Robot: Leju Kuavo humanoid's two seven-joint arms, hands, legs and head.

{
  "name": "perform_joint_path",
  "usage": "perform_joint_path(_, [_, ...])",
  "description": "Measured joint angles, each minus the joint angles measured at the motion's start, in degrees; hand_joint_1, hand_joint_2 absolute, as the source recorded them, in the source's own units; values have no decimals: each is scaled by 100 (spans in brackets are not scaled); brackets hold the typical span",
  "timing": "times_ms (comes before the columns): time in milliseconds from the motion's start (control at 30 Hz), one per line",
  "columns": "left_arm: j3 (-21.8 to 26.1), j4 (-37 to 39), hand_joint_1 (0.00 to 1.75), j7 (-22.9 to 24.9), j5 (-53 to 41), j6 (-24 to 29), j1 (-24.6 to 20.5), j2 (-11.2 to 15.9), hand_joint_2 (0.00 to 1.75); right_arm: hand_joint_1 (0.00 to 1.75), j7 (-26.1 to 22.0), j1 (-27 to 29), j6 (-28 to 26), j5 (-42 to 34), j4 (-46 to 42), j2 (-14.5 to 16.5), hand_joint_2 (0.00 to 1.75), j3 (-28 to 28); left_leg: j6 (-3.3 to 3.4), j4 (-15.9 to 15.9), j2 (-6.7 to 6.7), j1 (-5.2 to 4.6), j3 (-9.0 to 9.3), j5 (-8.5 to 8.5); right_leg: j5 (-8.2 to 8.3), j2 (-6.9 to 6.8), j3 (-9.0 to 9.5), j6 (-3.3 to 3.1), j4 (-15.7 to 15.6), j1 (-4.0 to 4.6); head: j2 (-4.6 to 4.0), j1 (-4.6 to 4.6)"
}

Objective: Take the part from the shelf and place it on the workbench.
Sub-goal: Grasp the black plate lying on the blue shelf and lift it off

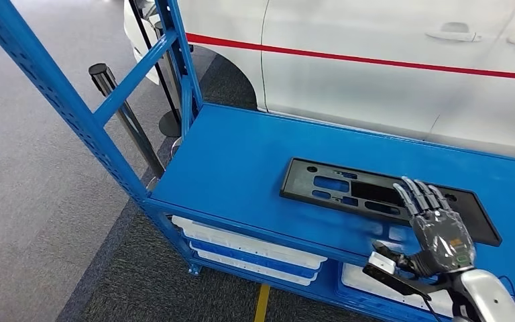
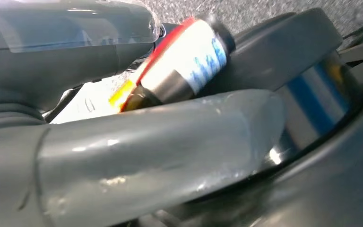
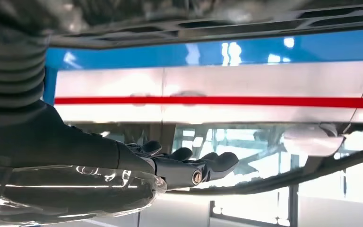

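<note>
Already flat on the blue shelf (image 1: 241, 161), the black part (image 1: 349, 188) awaits lifting as the right hand (image 1: 439, 231) reaches over its near edge, fingers (image 1: 419, 194) extended, slightly apart, nothing gripped yet.

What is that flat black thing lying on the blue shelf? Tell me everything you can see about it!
The black part is a long, flat rectangular panel that looks like matte plastic. It has several cut-out slots, with the blue showing through them, and small round holes near its corners. It lies flat on the blue shelf, set at a slant, in front of a white car with a red stripe. The robot's right hand reaches over its right end with fingers stretched out and apart; whether they touch it cannot be told.
</note>
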Motion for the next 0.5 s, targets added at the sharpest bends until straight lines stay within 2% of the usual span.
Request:
perform_joint_path(33, [-1, 0, 0, -7, 0, 5, -17, 1, 0, 0, 18, -93, 63, -7, 93, 121, 175, 86, -29, 350, 0, 19, -189, -116, -1, -4, 2, 0, 0, -6, 0, -1])
perform_joint_path(67, [-1, 0, 0, -11, 0, 9, -31, 2, 0, 0, 29, -167, 110, -10, 179, 228, 175, 162, -51, 549, 0, 37, -310, -135, -4, -10, 5, 1, 1, -12, -1, -2])
perform_joint_path(100, [-1, 0, 0, -13, 0, 10, -38, 4, 0, 0, 34, -244, 153, -10, 266, 328, 175, 233, -67, 535, 1, 54, -330, -39, -8, -14, 12, 4, 2, -20, -1, -2])
perform_joint_path(133, [-6, 1, 0, -12, -1, 11, -38, 7, 0, 0, 37, -335, 198, -8, 361, 421, 175, 305, -79, 295, 1, 72, -238, 155, -12, -13, 21, 11, 3, -31, -1, -2])
perform_joint_path(167, [-15, 3, 0, -10, -1, 11, -32, 9, 0, 0, 37, -439, 238, -4, 458, 504, 175, 373, -90, -101, 3, 92, -68, 394, -17, -8, 31, 23, 4, -42, -1, -2])
perform_joint_path(200, [-27, 6, 0, -10, -1, 10, -23, 11, 0, 0, 37, -556, 278, -1, 566, 587, 175, 446, -101, -497, 2, 99, 105, 563, -19, 4, 38, 46, 5, -44, -1, -2])
perform_joint_path(233, [-38, 9, 0, -15, 1, 8, -16, 12, 0, 0, 36, -680, 309, 1, 676, 665, 175, 518, -91, -803, 1, 97, 237, 668, -15, 18, 35, 80, 5, -41, -1, -2])
perform_joint_path(267, [-45, 10, 0, -23, 5, 7, -10, 12, 0, 0, 35, -799, 333, 1, 807, 747, 175, 602, -73, -978, -2, 88, 304, 705, -6, 28, 28, 121, -2, -31, -1, -2])
perform_joint_path(333, [-55, 11, 0, -48, 13, 4, -11, 11, 0, 0, 35, -1002, 369, 1, 1071, 902, 175, 777, 6, -1057, -12, 68, 317, 708, 29, 33, 24, 205, -46, -19, 0, -3])
perform_joint_path(367, [-63, 12, 0, -59, 15, 3, -10, 9, 0, 0, 33, -1076, 385, 1, 1190, 969, 175, 858, 21, -1087, -20, 72, 319, 735, 39, 27, 40, 195, -73, -17, 0, -2])
perform_joint_path(400, [-70, 13, 0, -68, 15, 2, -8, 7, 0, 0, 28, -1148, 402, 1, 1278, 1022, 175, 921, 29, -1118, -28, 77, 325, 758, 54, 22, 53, 133, -100, -15, 0, 0])
perform_joint_path(467, [-80, 13, 0, -78, 15, -3, -6, 0, 0, 0, 14, -1313, 454, 5, 1462, 1110, 175, 1048, 21, -1163, -40, 82, 335, 794, 76, 19, 70, -57, -130, -5, -1, 2])
perform_joint_path(500, [-81, 13, 0, -79, 15, -7, -6, -1, 0, 0, 7, -1395, 485, 9, 1559, 1151, 175, 1117, 28, -1164, -42, 77, 335, 796, 90, 18, 72, -124, -143, -3, -1, 1])
